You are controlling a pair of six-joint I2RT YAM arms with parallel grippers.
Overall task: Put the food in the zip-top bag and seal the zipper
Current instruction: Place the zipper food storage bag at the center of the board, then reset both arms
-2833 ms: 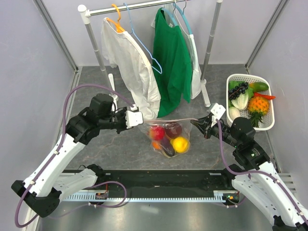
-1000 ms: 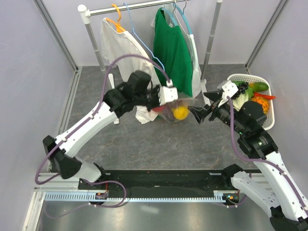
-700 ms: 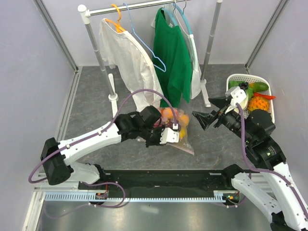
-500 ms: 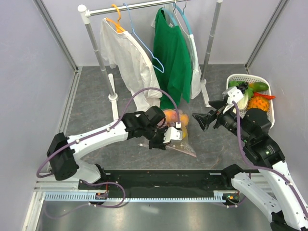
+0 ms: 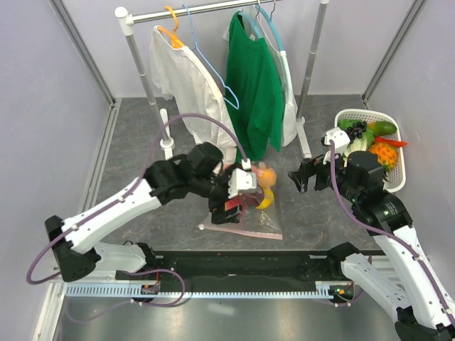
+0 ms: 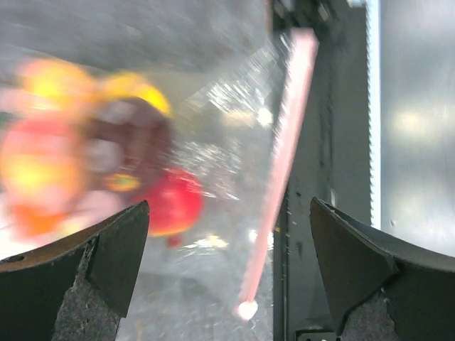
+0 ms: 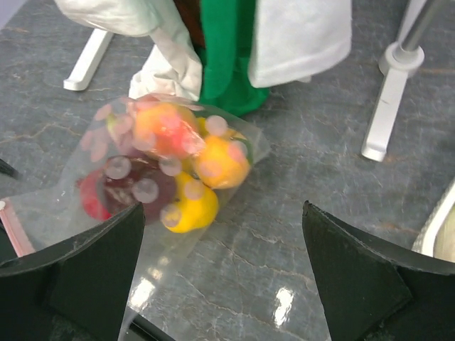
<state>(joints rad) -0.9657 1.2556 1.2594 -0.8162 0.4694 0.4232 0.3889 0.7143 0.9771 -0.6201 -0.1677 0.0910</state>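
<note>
The left gripper (image 6: pixel 227 234) gapes wide, empty; the zip-top bag (image 6: pixel 227 142) of food (image 6: pixel 92 163) lies below between its jaws, the zipper (image 6: pixel 284 142) edge near one finger. The right gripper (image 7: pixel 222 227), wide and empty, faces the bag across bare floor (image 7: pixel 320 163).

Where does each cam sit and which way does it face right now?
Top external: above and behind the bases, looking down at the table; both arms, left end effector, right end effector.
Left wrist: on the left arm, facing down at bag and zipper; own open fingers.
Right wrist: on the right arm, facing bag, food; own open fingers.
Shared: all show the bag.
</note>
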